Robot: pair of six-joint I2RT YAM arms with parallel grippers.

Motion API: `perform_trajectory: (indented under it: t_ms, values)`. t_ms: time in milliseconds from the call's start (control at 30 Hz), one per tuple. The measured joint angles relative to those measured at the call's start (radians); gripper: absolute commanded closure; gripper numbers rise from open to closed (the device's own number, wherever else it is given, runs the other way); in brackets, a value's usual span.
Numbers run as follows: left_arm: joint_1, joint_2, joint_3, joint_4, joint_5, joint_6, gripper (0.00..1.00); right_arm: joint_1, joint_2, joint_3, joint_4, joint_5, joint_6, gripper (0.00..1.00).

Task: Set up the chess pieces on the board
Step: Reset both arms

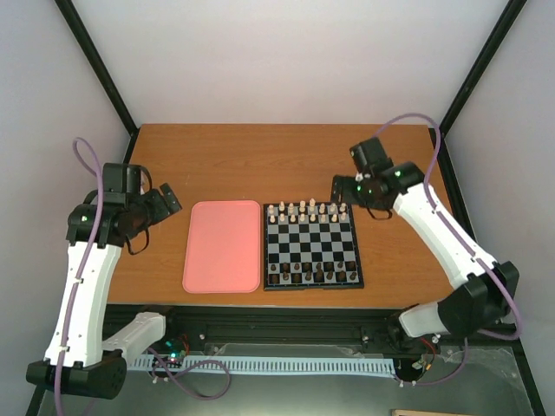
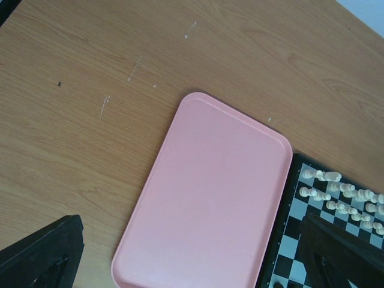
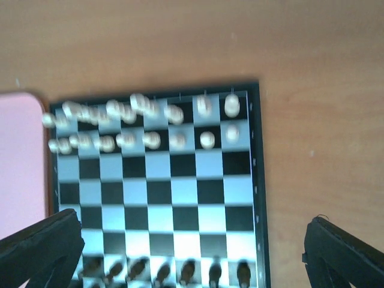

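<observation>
A wooden tabletop [image 1: 260, 147] was seen inside a white-walled enclosure. The board [image 1: 312, 247] was set towards the near edge of the tabletop, right of centre, with a pink tray [image 1: 222, 246] just beside its left rim. The dark chess pieces [image 1: 312, 276] were ranged along the board's two near rows, the cream pieces [image 1: 308, 211] along the two far rows. The right gripper [image 1: 340, 189] was held above the board's far right corner, its jaws spread wide and nothing between them. The left gripper [image 1: 169, 201] was held left of the tray, likewise wide and empty. The set-up was judged nearly or wholly done. A straight upward retreat was advised, so that no cream piece would be brushed, followed by a check of the blurred near row for leaning pieces
</observation>
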Motion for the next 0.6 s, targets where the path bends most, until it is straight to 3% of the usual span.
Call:
perform_trajectory:
  t_ms: [167, 367, 600]
  values:
    - [0.000, 0.045, 0.000, 0.006, -0.014, 0.018, 0.00, -0.095, 0.162, 0.187, 0.040, -0.029, -0.098, 0.00]
    - [0.000, 0.193, 0.026, 0.019, -0.033, 0.068, 0.00, -0.107, 0.401, 0.401, 0.069, -0.011, -0.210, 0.00]
    - [-0.002, 0.351, 0.120, 0.053, -0.075, 0.130, 0.00, -0.123, 0.425, 0.445, 0.092, 0.002, -0.261, 0.00]
